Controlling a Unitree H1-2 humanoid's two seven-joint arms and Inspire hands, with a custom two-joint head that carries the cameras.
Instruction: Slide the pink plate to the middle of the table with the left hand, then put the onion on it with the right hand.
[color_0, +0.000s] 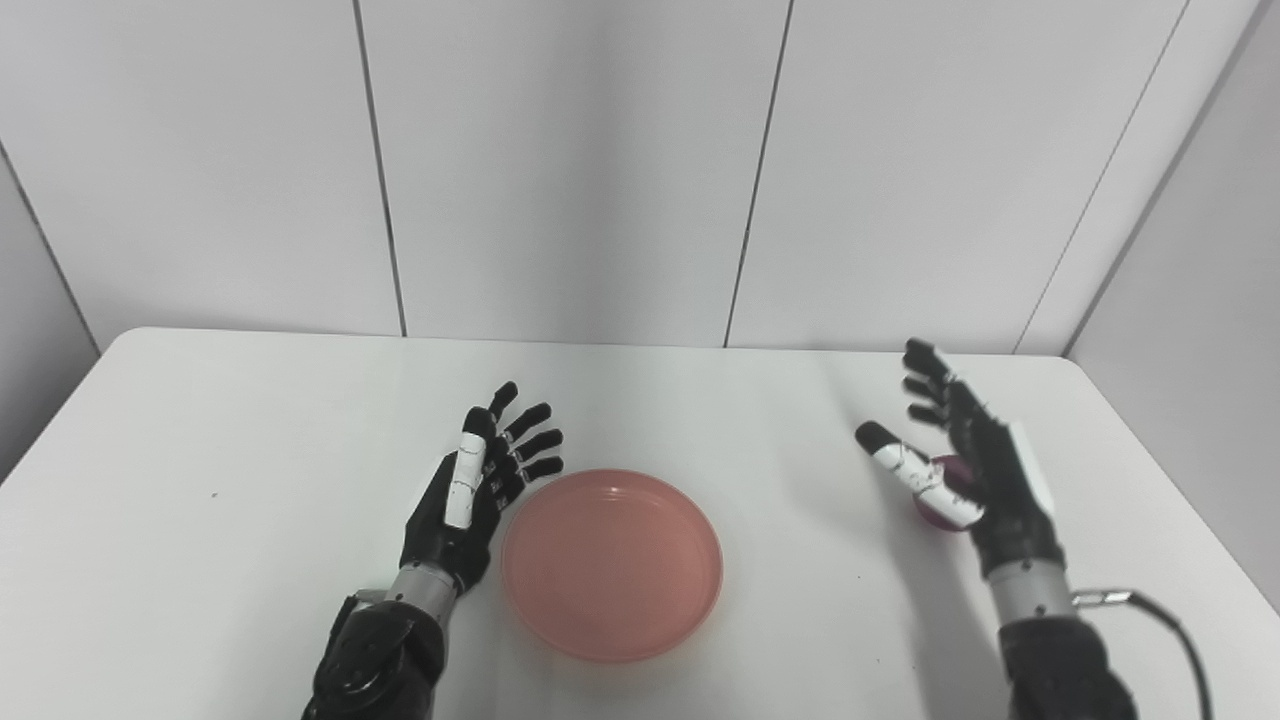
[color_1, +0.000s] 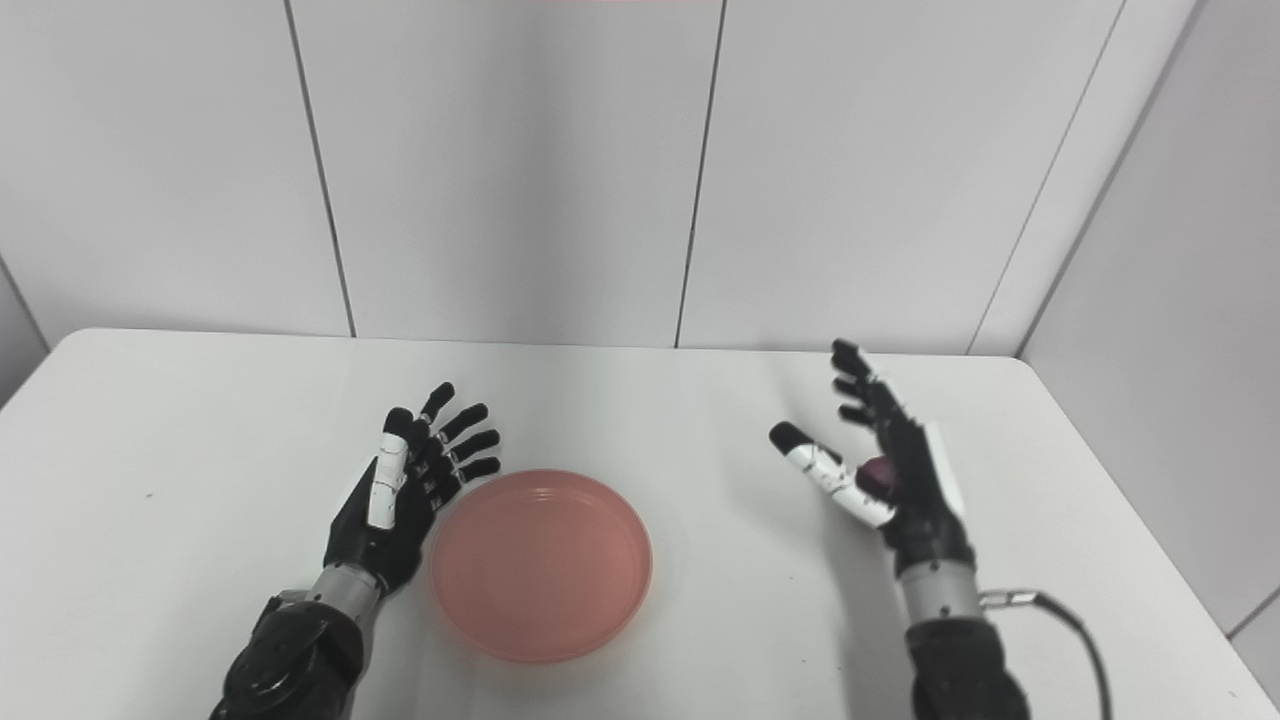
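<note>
A shallow pink plate (color_0: 612, 562) lies flat near the middle of the white table, toward the front edge. My left hand (color_0: 480, 490) stands open just left of the plate's rim, fingers spread and pointing away; whether it touches the rim is unclear. A dark purple onion (color_0: 945, 500) rests on the table at the right, mostly hidden behind my right hand (color_0: 965, 465). That hand is open, its palm beside the onion and its fingers stretched upward, not wrapped around it. In the right eye view only a small patch of the onion (color_1: 878, 472) shows.
The white table (color_0: 250, 480) ends at grey wall panels behind and at a wall on the right. A cable (color_0: 1150, 605) loops off my right wrist near the table's right edge.
</note>
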